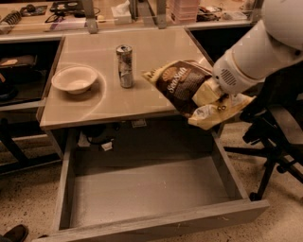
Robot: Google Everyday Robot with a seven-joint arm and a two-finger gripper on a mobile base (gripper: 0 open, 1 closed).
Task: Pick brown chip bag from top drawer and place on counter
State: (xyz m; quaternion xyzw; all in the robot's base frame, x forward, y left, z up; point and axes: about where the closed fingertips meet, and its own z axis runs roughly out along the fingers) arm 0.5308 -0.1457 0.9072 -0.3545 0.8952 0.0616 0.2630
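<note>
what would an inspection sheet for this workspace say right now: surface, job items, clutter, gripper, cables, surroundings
surface: counter, glossy tan, with two loose items on its left half
job's things: brown chip bag is held in the air by the counter's right front corner, not set down; top drawer is pulled open, nothing seen inside
clutter: can standing upright; bowl to its left, apart from it
grippers: gripper at the bag's right end, closed on it, above the drawer's right wall
cables: dark cable under the counter, behind the drawer
surroundings: chair at right; cluttered shelf behind; shoe on the floor
</note>
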